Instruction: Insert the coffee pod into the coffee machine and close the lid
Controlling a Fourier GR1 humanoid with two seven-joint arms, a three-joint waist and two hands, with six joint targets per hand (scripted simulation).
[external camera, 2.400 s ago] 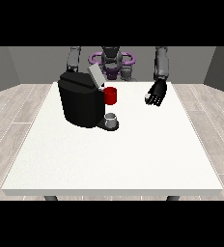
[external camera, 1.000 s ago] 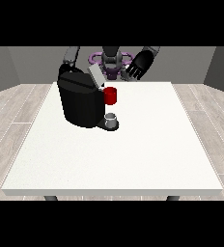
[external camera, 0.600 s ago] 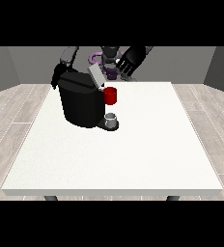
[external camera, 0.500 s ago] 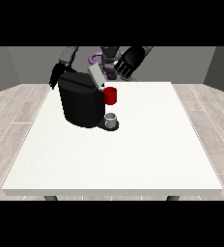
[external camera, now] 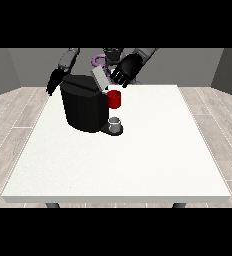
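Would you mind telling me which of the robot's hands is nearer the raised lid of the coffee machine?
Its left. The hand at the view's right is just beside the lid; the hand at the view's left hangs behind the coffee machine, farther off.

The coffee machine (external camera: 86, 107) stands on the table (external camera: 138, 160) toward its far left; a cup (external camera: 116, 123) sits at its front, under the spout.

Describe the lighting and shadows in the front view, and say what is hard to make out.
Front view: even, soft light; the white table shows no glare and almost no cast shadow. The black coffee machine reads as a dark mass with little surface detail. The hand at the view's right, black too, sits by the raised grey lid; contact cannot be told.
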